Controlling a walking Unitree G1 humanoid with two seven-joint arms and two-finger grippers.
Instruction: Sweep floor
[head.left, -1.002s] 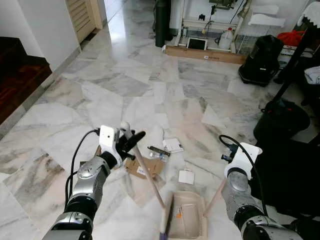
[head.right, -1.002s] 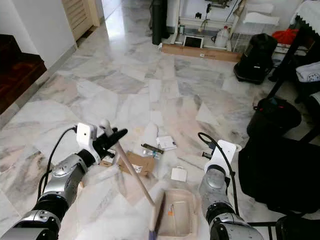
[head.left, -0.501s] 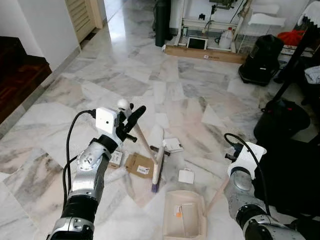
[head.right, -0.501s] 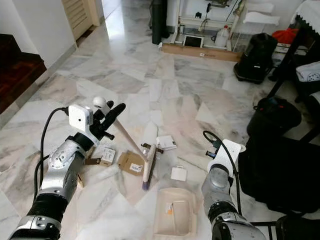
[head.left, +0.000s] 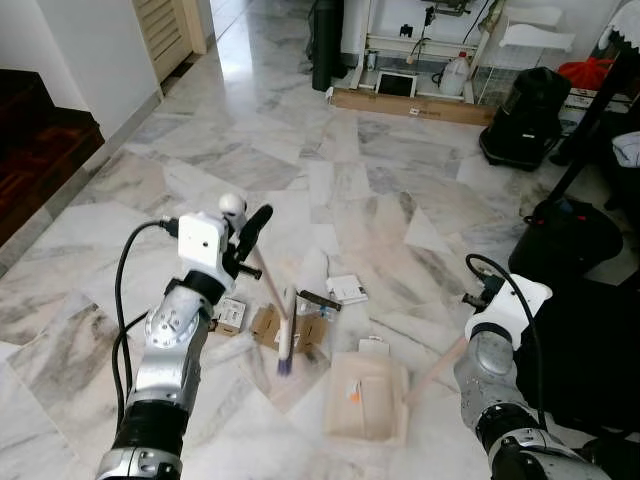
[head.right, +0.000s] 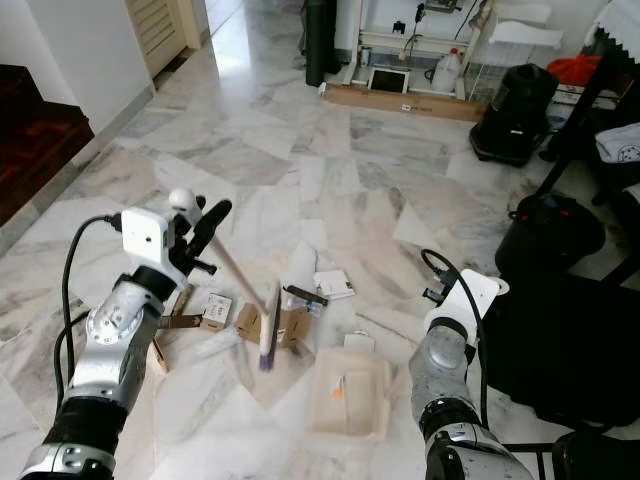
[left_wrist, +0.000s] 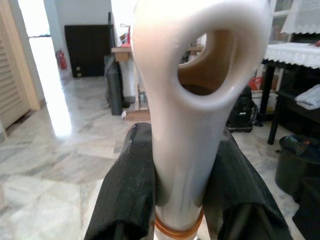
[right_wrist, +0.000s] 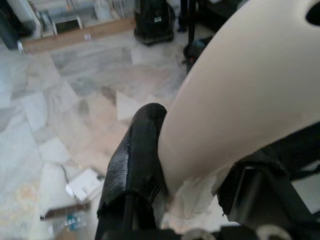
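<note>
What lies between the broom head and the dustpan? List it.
Nothing solid blocks the sweep. The broom head, held by the left claw, hangs over the flattened cardboard. Bare marble separates it from the dustpan, whose handle the right claw grips. The white card lies at the dustpan's far edge.

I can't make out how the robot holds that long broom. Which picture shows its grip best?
The left wrist view: the left gripper's black fingers clamp the cream broom handle below its looped end. The eye views show the whole broom, its grip tiny.
</note>
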